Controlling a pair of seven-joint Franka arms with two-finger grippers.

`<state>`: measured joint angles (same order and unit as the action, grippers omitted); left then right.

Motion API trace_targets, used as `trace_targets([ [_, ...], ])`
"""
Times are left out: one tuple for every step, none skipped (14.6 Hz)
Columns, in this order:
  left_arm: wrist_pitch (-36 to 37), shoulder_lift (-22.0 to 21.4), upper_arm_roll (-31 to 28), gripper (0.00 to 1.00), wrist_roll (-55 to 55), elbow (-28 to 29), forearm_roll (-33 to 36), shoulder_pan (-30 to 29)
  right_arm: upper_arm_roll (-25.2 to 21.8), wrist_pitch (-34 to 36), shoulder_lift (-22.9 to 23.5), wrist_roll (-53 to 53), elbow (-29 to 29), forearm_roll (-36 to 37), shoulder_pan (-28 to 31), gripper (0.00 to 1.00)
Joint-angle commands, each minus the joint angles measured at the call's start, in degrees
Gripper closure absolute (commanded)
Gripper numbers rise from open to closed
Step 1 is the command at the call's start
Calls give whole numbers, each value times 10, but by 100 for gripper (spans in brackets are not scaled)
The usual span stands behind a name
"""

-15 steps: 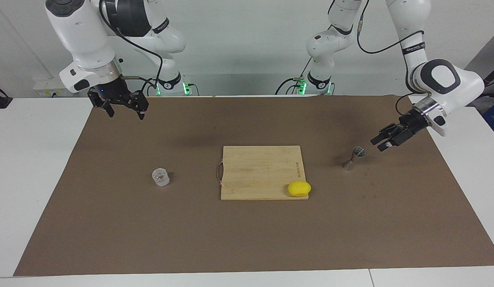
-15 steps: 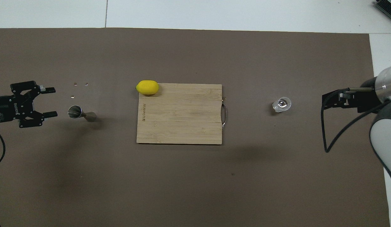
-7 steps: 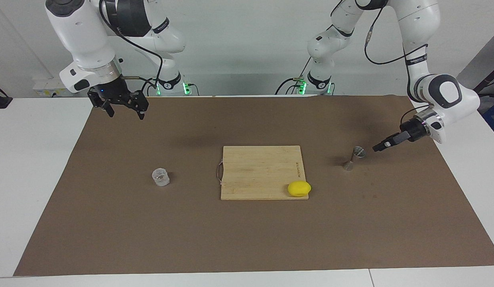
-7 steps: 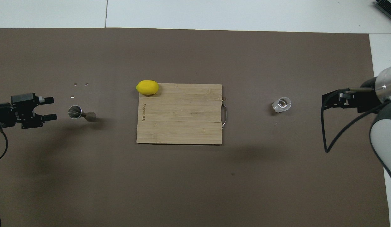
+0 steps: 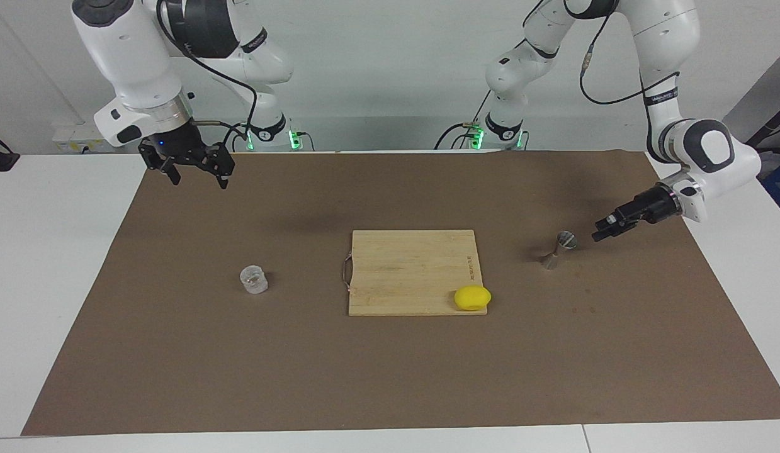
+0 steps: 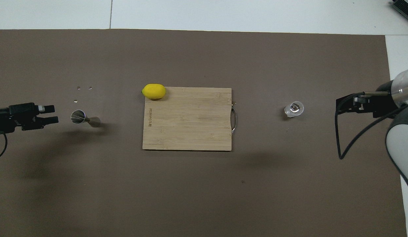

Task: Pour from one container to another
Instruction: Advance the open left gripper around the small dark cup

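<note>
The clear glass tumbler [image 5: 254,279] [image 6: 294,109] stands on the brown mat toward the right arm's end of the table. The small metal jigger [image 5: 558,249] [image 6: 84,118] stands upright toward the left arm's end. My left gripper [image 5: 599,229] [image 6: 51,114] hovers low beside the jigger's top cone, a short gap away. It is open, turned on edge and holds nothing. My right gripper [image 5: 199,181] [image 6: 347,104] hangs open and empty over the mat's edge at its own end, well apart from the tumbler.
A wooden cutting board [image 5: 412,267] [image 6: 187,125] with a metal handle lies mid-table. A yellow lemon [image 5: 472,297] [image 6: 153,91] rests at the board's corner away from the robots. A few small bright specks [image 6: 84,88] lie on the mat [image 5: 390,377] near the jigger.
The left wrist has rolled, turning its spread fingers edge-on, while staying beside the jigger. The right arm, glass and jigger have not moved.
</note>
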<state>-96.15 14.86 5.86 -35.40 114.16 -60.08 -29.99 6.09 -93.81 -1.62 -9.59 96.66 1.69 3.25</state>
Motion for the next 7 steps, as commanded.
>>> trace_targets([
  [31, 10, 1, 0, -21, -10, -8, -8, 3, -5, -12, -3, 15, 1, 6, 0],
  [34, 10, 0, 0, -21, -10, -1, -9, 3, -5, -12, -3, 15, 1, 6, 0],
  [34, 11, 0, 0, -21, -12, 13, -6, 3, -5, -12, -3, 15, 1, 6, 0],
  [37, 11, 1, 0, -23, -14, 37, -2, 3, -5, -13, -2, 15, 1, 6, 0],
  [42, 11, 1, 0, -23, -17, 39, -2, 3, -5, -13, -2, 15, 1, 6, 0],
  [42, 11, 2, 0, -24, -20, 39, -2, 3, -5, -13, -2, 15, 1, 6, 0],
  [39, 12, 3, 0, -25, -24, 40, 0, 3, -5, -13, -2, 16, 1, 6, 0],
])
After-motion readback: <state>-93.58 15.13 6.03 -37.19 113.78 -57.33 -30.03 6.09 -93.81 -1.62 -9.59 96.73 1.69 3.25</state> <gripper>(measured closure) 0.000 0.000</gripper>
